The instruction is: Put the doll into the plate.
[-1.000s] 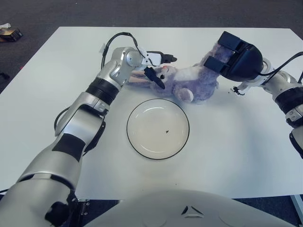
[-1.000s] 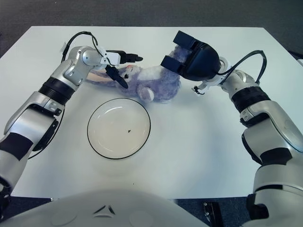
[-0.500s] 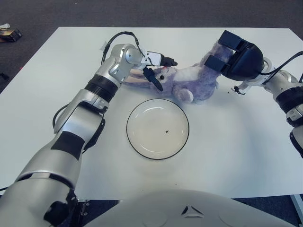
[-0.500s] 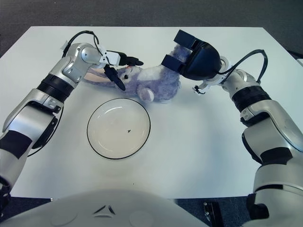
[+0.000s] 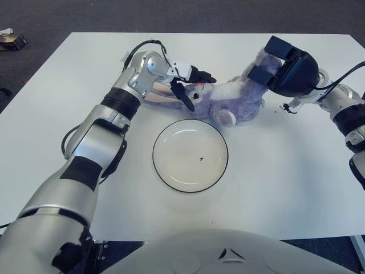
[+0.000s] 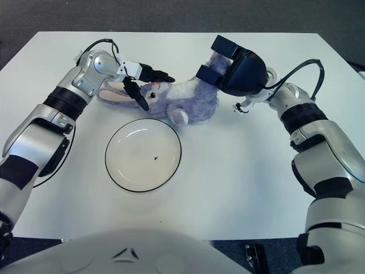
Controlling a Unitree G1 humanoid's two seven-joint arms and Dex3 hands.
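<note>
- The doll, a purple plush rabbit, lies on its side in the upper middle of the frame on the white table, just above the plate and apart from its rim.
- The left hand sits at the doll's head end, its dark fingers spread on either side of the face and ears; it brackets the head but does not look clamped, so it reads as open.
- The right hand covers the doll's rear end at the upper right, fingers curled over the fur in what looks like a grip.
- One hand at each end probably suits a floppy toy, so it can be lifted without sagging.
- The plate, white with a dark rim, lies in the centre and holds only a tiny dark speck.
- The doll is not yet in the plate.
</note>
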